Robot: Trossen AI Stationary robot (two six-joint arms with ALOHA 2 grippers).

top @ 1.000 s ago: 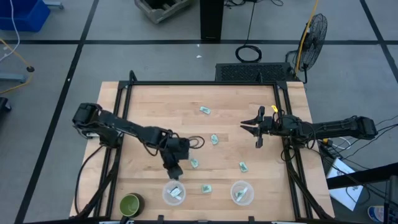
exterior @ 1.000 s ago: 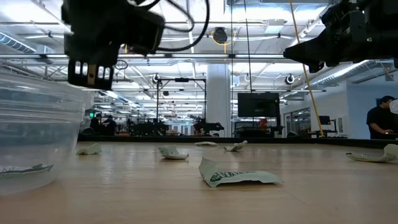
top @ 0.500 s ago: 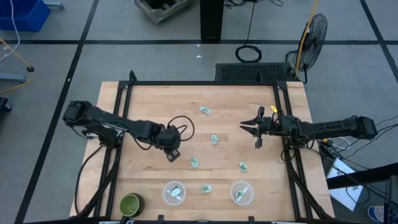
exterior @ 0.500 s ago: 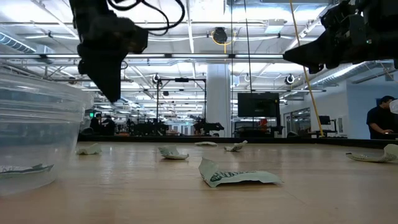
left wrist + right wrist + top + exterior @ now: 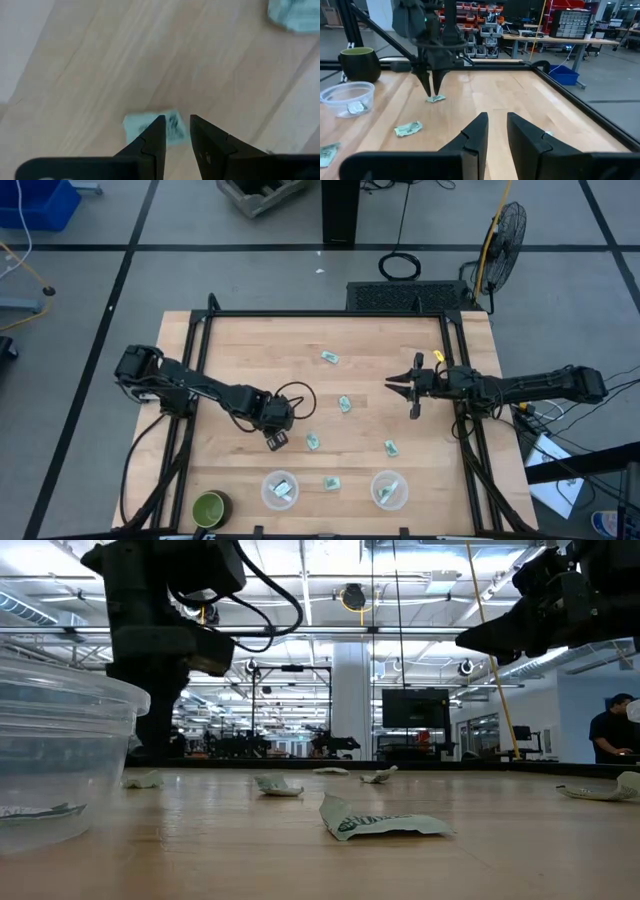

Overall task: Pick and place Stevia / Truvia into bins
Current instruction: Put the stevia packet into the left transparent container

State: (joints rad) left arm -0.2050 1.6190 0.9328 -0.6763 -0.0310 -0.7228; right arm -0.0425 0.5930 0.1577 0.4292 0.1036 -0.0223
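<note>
Stevia packets (image 5: 344, 404) are scattered mid-bench (image 5: 250, 350); one lies in each bin (image 5: 280, 490). Left gripper (image 5: 277, 441) is poised over a packet at 7 o'clock, jaws slightly apart. Right gripper (image 5: 410, 387) hovers at 3 o'clock, jaws narrowly apart, empty.

We see six pale green packets (image 5: 345, 404) scattered flat on wood, one between two translucent bins (image 5: 279, 490); each bin holds one packet.
</note>
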